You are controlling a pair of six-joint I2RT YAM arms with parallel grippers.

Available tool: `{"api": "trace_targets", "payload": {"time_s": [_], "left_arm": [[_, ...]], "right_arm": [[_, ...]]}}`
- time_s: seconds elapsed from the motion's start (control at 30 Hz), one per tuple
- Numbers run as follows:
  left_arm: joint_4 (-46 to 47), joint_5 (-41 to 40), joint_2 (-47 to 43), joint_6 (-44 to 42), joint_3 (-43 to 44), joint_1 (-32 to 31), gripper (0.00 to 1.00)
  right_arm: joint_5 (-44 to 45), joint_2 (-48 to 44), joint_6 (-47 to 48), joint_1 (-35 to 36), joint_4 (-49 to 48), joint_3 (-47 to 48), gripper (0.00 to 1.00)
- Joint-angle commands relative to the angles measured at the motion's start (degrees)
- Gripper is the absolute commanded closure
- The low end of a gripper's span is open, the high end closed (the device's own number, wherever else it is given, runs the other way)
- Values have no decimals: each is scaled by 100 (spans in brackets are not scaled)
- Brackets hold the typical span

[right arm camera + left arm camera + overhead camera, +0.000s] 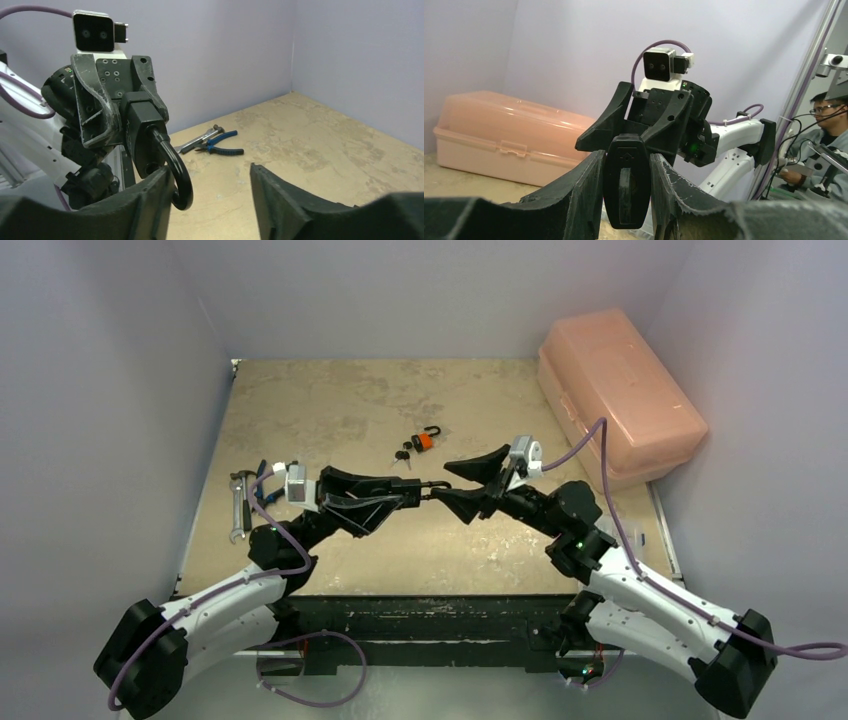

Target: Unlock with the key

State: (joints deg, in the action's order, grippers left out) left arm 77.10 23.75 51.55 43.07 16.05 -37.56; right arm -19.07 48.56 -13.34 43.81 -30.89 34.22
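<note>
My left gripper is shut on a black padlock and holds it above the table, its keyway facing the left wrist camera. A key sits in it. In the right wrist view the black padlock has both legs of its shackle running to the body. My right gripper is open and faces the padlock; the shackle hangs beside its left finger. An orange padlock lies on the table behind the grippers, with small keys next to it.
A pink plastic box stands at the back right. A wrench and blue-handled pliers lie at the table's left edge; they also show in the right wrist view. A person sits beyond the right arm.
</note>
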Motion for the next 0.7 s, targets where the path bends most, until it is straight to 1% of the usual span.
{"api": "trace_targets", "payload": {"time_s": [0.0, 0.17, 0.2, 0.23, 0.3, 0.37, 0.47, 0.53, 0.57, 0.67], "left_arm": [[837, 177, -91, 207, 321, 23, 100], [843, 116, -69, 255, 323, 21, 100], [843, 126, -59, 273, 323, 21, 100], [844, 125, -58, 286, 324, 27, 100], [834, 136, -44, 345, 336, 21, 100], [829, 162, 9, 448, 356, 25, 100], [746, 163, 146, 671, 427, 25, 100], [736, 175, 263, 859, 477, 27, 100], [736, 198, 308, 915, 504, 36, 100], [650, 193, 355, 1046, 531, 30, 99]], "right_arm": [[-323, 13, 90, -13, -256, 227, 43], [-784, 157, 110, -13, -109, 340, 65], [-801, 201, 175, -13, -61, 355, 72], [-773, 240, 213, -13, -50, 366, 77], [-526, 306, 398, -13, 5, 394, 84], [-209, 341, 562, -17, -35, 411, 88], [109, 399, 812, -20, -419, 394, 93], [255, 417, 1070, -13, -647, 393, 99], [344, 426, 1182, -8, -789, 363, 100], [472, 448, 1613, -5, -1556, 75, 100]]}}
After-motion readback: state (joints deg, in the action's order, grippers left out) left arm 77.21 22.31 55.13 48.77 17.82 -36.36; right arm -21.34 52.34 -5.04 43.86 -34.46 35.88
